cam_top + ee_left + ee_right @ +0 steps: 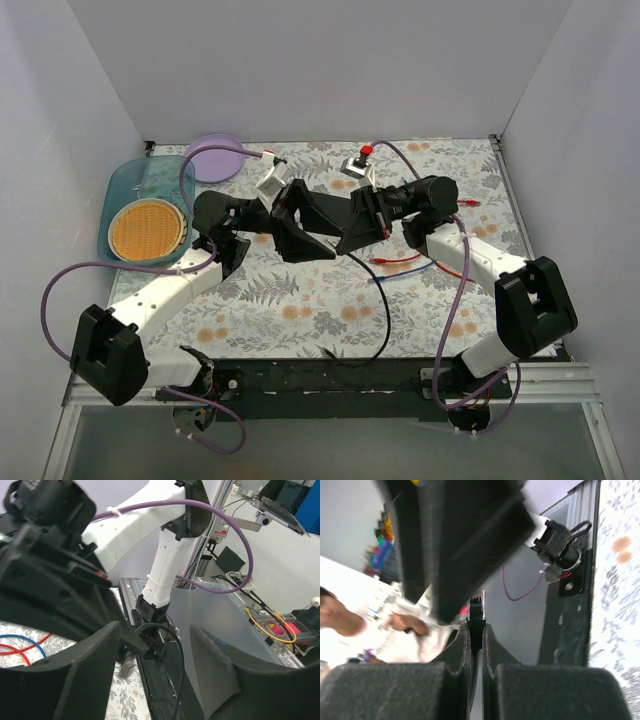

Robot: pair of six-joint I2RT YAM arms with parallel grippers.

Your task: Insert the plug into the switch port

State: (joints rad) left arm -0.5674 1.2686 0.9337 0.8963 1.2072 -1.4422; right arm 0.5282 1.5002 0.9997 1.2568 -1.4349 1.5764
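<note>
While flat inside teal tray [128, 180], orange woven disc [147, 229]; purple plate [215, 157] beside.

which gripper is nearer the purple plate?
Left. The left gripper sits mid-table, down-right of the purple plate in the top view; the right gripper meets it from farther right.

Small dark plug [476, 607], pinched between the closed fingers [460, 650] of the right end effector [476, 630], tip protruding past them, switch not discernible.
</note>
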